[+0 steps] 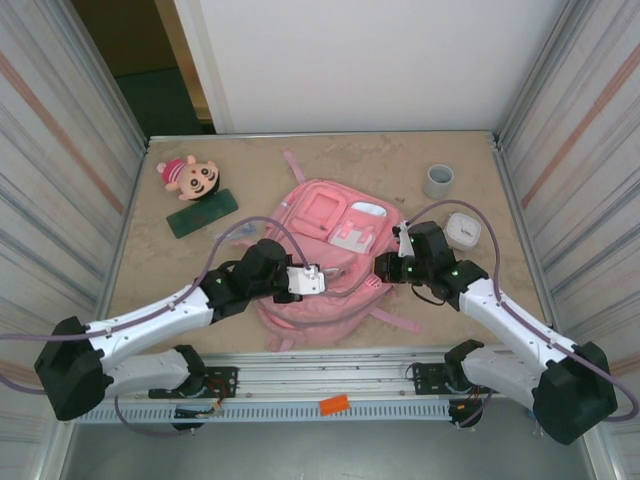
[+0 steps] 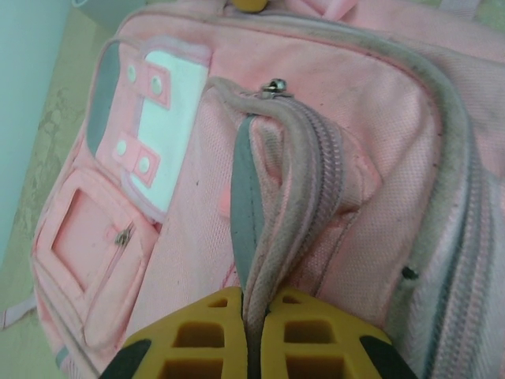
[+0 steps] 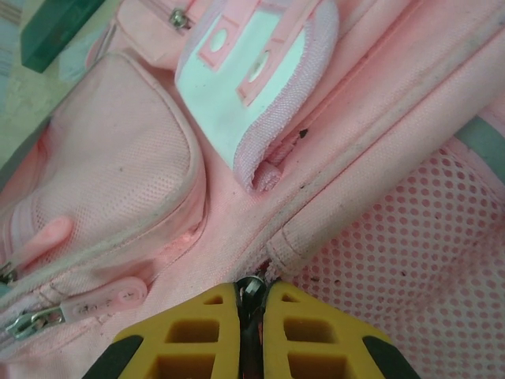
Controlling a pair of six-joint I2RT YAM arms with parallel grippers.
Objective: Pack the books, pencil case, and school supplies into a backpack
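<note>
Top view: backpack (image 1: 320, 210) lies flat at table ctr, pink, front side up. Straps show at 12 and 5 o'clock. L arm comes in from 8 o'clock, and left gripper (image 1: 318, 281) sits on the pack's near-L part. R arm comes in from 4 o'clock, and right gripper (image 1: 384, 267) is on the pack's R edge, approx 3 o'clock of pack ctr.

L wrist view: left gripper (image 2: 254, 304) is closed. Its yellow fingers (image 2: 197, 335) pinch a raised fold of zip-edge fabric w/ grey lining on the backpack (image 2: 371, 142). Small metal zip pull (image 2: 273, 86) sits at the top of that fold, 12 o'clock of the grip, untouched. White patch (image 2: 170, 87) w/ pink tabs at 10 o'clock.

R wrist view: right gripper (image 3: 252, 304) is closed on metal zip slider (image 3: 251, 286), nipped betw. the yellow tips. Mesh pocket (image 3: 394, 237) at 2 o'clock of grip, front pocket (image 3: 118, 158) at 10 o'clock. Pencil case (image 3: 55, 28) at 11 o'clock, frame corner.

Pencil case (image 1: 202, 213): dark green, flat on table, outside the pack at its 10 o'clock, near but apart.

Others: plush doll (image 1: 188, 175) just beside the case, at its 12 o'clock. Grey cup (image 1: 438, 180) at 1 o'clock of pack. White rounded item (image 1: 462, 230) at 3 o'clock, near R arm.
</note>
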